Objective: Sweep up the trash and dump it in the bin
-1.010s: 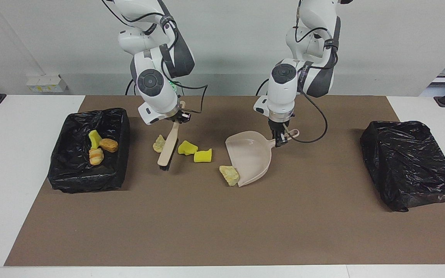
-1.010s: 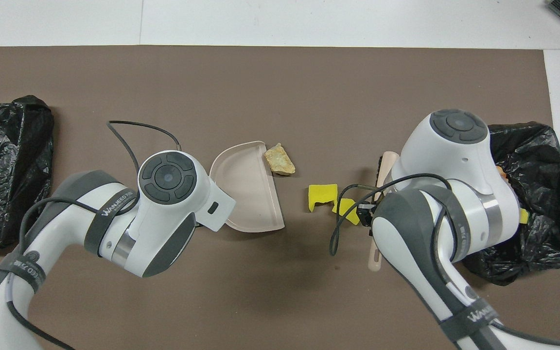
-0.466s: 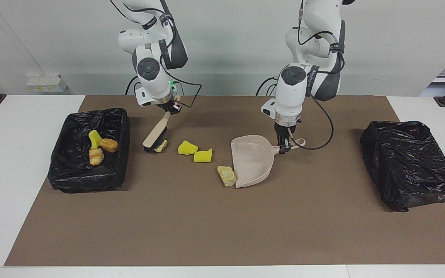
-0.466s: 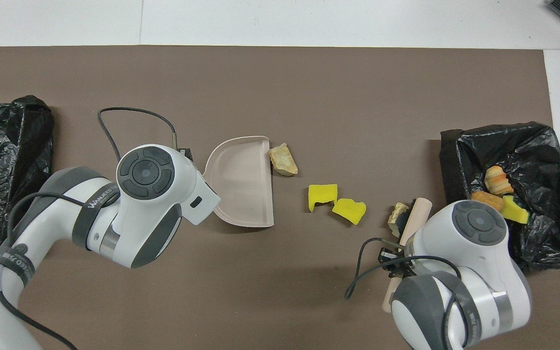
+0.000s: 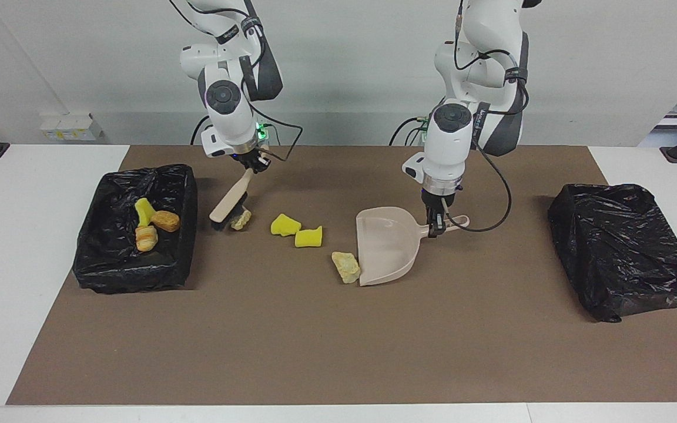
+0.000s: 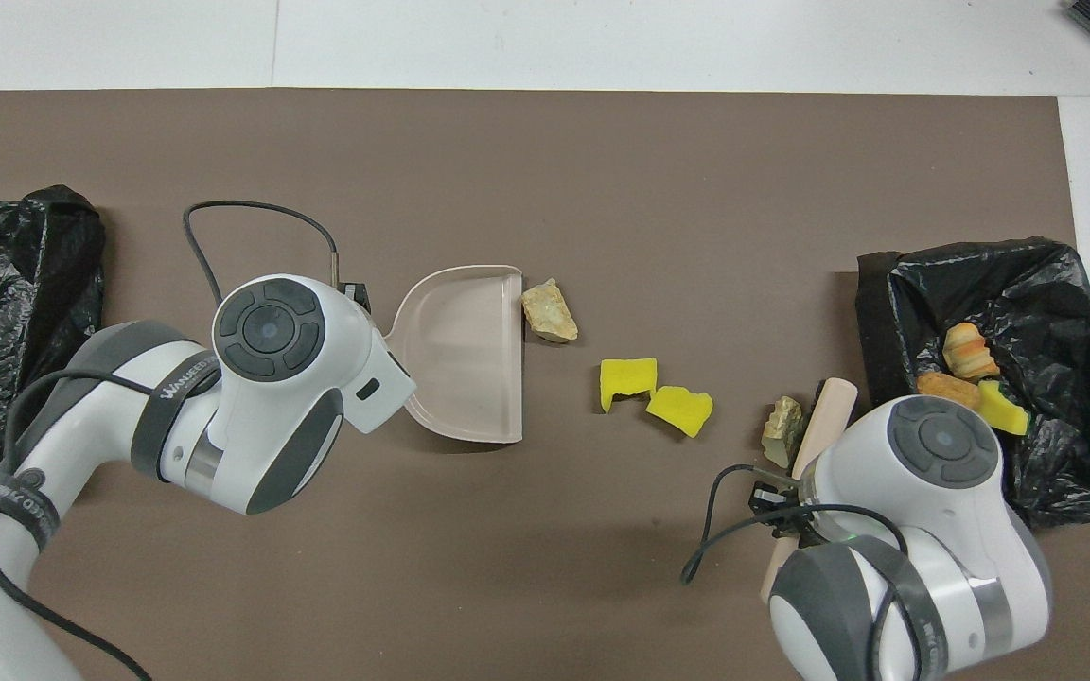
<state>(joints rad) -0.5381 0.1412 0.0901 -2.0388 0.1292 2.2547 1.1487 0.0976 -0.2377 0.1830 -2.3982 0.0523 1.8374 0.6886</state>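
Trash lump (image 5: 240,220) touching brush (image 5: 230,203) bristles | right tool (image 5: 250,167) clamps brush | left tool (image 5: 436,224) clamps dustpan (image 5: 386,245) handle

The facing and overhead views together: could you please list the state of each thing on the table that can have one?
Brush: tilted, bristles down beside a tan chunk, held by the right gripper, shut.
Dustpan: empty, on the mat, its handle held by the left gripper, shut.
Open bin: holds three pieces.
Covered bin: closed over with black plastic.
Pale chunk: at the dustpan's lip.
Two yellow wedges: loose on the mat.
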